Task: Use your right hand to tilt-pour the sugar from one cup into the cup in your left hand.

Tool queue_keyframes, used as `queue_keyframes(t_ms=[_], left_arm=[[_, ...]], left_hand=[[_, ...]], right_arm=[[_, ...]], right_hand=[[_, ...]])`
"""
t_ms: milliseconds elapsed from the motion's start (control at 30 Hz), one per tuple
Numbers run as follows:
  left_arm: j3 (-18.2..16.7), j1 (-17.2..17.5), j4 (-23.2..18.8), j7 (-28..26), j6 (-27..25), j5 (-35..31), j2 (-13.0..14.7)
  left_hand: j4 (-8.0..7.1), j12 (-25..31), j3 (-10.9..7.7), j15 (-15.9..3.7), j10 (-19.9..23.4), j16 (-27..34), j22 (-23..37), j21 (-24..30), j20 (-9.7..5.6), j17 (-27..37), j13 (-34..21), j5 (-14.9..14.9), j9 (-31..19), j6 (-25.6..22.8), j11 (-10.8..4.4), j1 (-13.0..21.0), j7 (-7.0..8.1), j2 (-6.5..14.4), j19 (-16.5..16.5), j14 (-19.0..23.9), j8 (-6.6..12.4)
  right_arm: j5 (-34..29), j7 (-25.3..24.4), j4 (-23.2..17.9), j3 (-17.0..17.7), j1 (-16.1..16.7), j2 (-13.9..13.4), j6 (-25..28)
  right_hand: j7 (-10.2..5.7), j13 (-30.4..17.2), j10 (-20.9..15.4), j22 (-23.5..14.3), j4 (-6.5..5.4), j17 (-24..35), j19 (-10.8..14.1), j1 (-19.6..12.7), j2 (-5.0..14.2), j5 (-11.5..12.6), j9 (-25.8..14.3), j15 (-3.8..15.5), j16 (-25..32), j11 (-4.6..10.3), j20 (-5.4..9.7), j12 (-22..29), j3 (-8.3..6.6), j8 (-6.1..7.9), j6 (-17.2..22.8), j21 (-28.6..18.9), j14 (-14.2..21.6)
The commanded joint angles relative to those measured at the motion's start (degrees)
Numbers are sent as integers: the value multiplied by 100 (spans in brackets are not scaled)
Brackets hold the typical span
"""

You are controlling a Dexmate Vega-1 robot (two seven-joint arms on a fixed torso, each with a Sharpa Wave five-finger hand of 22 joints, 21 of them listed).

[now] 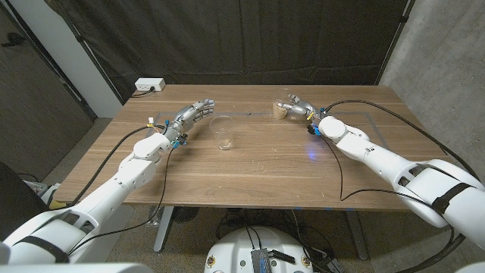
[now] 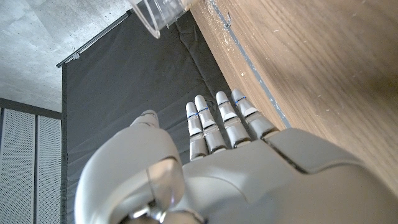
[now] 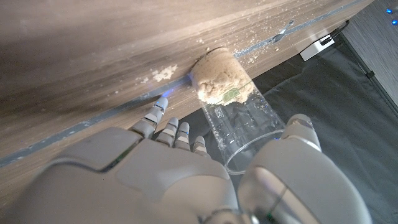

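Reaching stage: right hand, fingers apart, brackets the sugar cup ungripped; left hand is open beside the empty cup. Next, the right must grip.

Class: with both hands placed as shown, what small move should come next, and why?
Probably the right hand should close on the sugar cup: its fingers flank the cup without clearly gripping it. The left hand is open beside the empty cup, which stands ungrasped.

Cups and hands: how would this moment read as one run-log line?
right hand around sugar cup, on table | left hand open beside empty cup | pour not begun
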State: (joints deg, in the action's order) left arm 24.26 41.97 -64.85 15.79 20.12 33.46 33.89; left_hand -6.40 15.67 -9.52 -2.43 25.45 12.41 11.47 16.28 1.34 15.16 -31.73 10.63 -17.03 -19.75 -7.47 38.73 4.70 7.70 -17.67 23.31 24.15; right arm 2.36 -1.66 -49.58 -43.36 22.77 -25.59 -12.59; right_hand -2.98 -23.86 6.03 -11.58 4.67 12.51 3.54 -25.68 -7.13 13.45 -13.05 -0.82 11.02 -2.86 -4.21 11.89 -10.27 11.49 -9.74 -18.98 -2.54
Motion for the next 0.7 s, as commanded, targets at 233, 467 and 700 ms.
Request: queue_keyframes(t_ms=[233,467,700], left_arm=[[2,-122,255,150,125,6,-41],[1,-174,279,187,125,-9,-16],[-10,-176,264,197,95,-3,20]], left_hand=[[20,-24,-63,-571,-34,-5,13,-10,13,-4,-34,15,-6,-4,-8,-20,-20,-3,10,-34,-23],[24,-28,-69,-566,-35,-6,13,-12,13,-7,-35,14,-6,11,-11,-23,-13,-7,13,-43,-31],[32,-31,-76,-569,-31,-6,13,-14,12,-10,-36,13,-5,23,-7,-25,-7,-14,17,-49,-38]], right_arm=[[241,83,559,15,-122,459,-458],[347,105,1118,7,-317,735,-742],[425,-56,1566,-3,-431,969,-877]], right_hand=[[6,5,16,-21,38,-5,52,-58,-43,49,-16,-10,16,-31,-4,45,-6,29,-87,11,0],[16,12,0,-22,59,-12,78,-84,-45,70,-15,-26,34,-44,4,59,-8,36,-92,6,40],[40,19,-2,-22,88,-21,123,-131,-36,96,-14,-41,48,-56,-5,67,-20,46,-94,-5,73]])
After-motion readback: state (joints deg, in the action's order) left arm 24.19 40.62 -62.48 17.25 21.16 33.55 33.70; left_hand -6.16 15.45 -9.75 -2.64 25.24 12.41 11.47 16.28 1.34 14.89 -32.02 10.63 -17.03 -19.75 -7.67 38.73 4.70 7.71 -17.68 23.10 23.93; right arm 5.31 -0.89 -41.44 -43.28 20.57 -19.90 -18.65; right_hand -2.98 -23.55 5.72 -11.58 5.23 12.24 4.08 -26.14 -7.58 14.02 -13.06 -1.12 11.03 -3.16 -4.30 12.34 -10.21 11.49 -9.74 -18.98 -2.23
